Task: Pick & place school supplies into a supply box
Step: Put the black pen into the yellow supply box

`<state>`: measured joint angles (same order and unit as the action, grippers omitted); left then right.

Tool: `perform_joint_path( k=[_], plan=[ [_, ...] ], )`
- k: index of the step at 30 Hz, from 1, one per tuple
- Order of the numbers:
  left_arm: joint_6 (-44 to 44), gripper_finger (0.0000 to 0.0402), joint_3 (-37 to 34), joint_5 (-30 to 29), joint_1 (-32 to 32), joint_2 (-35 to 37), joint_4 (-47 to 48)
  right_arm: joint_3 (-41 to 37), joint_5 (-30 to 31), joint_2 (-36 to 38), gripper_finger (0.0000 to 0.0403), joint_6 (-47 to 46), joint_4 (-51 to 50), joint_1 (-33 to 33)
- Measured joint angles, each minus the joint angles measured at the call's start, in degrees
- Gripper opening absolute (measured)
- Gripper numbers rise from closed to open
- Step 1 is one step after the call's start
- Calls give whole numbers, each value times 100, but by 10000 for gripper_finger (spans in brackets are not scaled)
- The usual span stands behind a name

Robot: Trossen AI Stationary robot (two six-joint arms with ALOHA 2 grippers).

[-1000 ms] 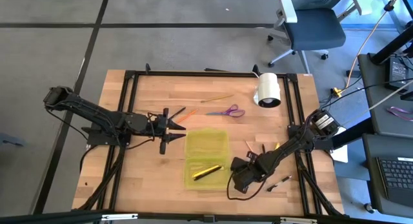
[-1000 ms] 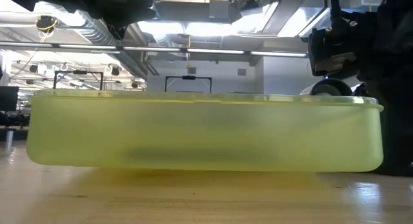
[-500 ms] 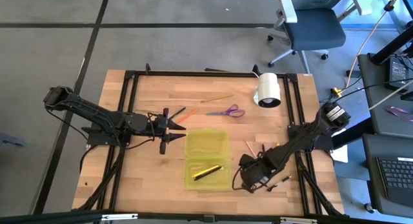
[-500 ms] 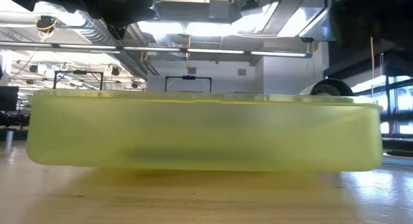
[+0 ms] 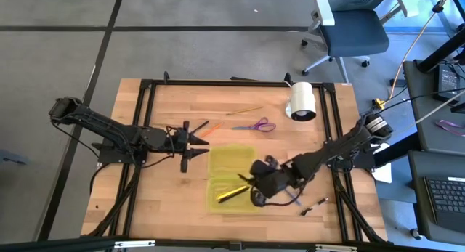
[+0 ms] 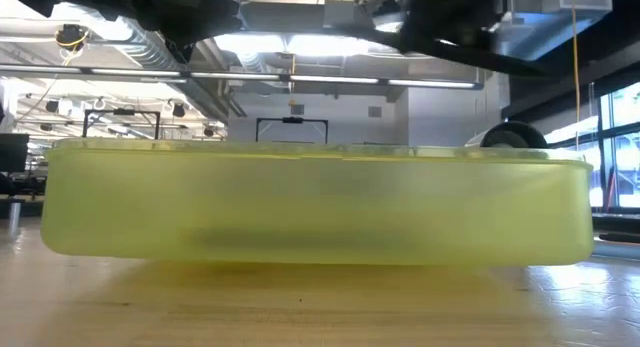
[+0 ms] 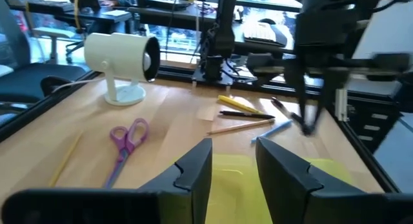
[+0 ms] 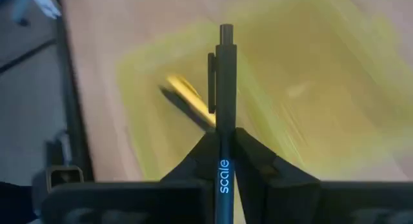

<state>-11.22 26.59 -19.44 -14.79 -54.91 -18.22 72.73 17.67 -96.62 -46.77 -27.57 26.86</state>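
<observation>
Two arms were at the wooden surface (image 5: 167, 187). Right gripper (image 8: 222, 161): above the near half of the supply box (image 5: 232, 176), jaws clamped on a black pen (image 8: 223, 88) printed "scale", its tip pointing out over the box. Left gripper (image 7: 233, 161): raised well over the surface just left of the box, jaws apart, holding nothing.

Supply box: translucent yellow-green, lying open near the middle of the surface; in the low view its wall (image 6: 310, 207) filled the picture. Contents: one yellow pen and one black pen (image 5: 232, 194) in the near half; the far half looked bare.

Loose on the surface: purple-handled scissors (image 5: 256, 126) beyond the box, an orange pencil (image 5: 208, 127) and a yellow pencil (image 5: 245, 110) near them, a dark pen (image 5: 314, 205) by the right edge. White cylindrical lamp (image 5: 303, 101) at the far right corner.
</observation>
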Motion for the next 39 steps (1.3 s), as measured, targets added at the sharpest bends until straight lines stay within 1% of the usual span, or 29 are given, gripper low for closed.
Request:
perform_joint_path(
  k=[5,8,11,17,21,29,36,39],
  plan=[
    [0,115,0,-95,0,0,23,177,-506,-496,34,1356,1088,-338],
    [0,113,0,-94,0,-1,42,326,-880,-821,37,1786,1175,-439],
    [-2,112,0,-94,0,0,52,484,-1007,-1161,38,2101,1194,-497],
    [-3,115,0,-94,0,-1,88,736,-1502,-1832,40,2197,1234,-543],
    [-4,114,0,-92,0,-1,133,785,-1649,-2046,40,2182,1194,-530],
    [-22,114,0,-92,0,-1,188,787,-1646,-2040,41,2162,1129,-539],
    [-21,113,0,-90,0,-1,188,600,-1873,-2039,41,2192,1083,-536],
    [-21,112,0,-90,0,-1,190,562,-1994,-2040,41,2544,994,-528]
  ],
)
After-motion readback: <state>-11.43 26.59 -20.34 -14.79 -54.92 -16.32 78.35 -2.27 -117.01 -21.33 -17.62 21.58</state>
